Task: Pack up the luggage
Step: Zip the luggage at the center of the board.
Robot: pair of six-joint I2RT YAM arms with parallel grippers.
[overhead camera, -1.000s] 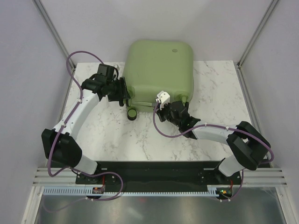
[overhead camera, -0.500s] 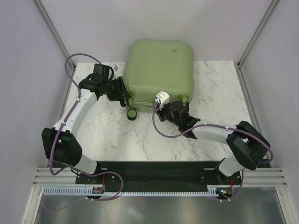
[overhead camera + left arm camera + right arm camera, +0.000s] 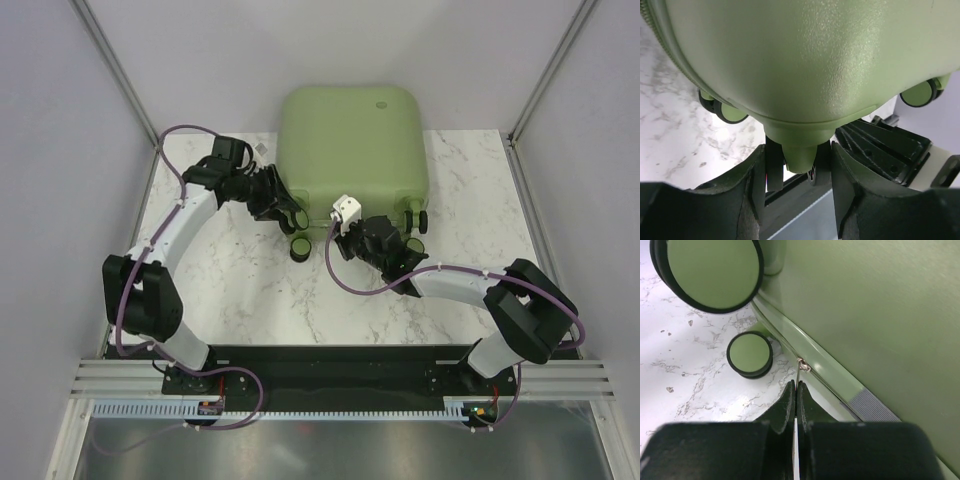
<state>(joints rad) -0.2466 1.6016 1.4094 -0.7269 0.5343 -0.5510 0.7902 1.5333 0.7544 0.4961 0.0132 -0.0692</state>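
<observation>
Luggage closed, lying flat at the far middle of the marble table; contents hidden.
Top: its wheels face the arm bases, long axis near-to-far, pale walls behind. Left wrist: left gripper clamped on a nub at the luggage's wheel-end corner. Right wrist: right gripper pinched together on the zipper pull at the luggage's seam.

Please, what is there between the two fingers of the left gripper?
A sage-green nub jutting from the luggage's rounded edge sits there, seemingly touching both fingers; the left wrist view shows it.
</observation>
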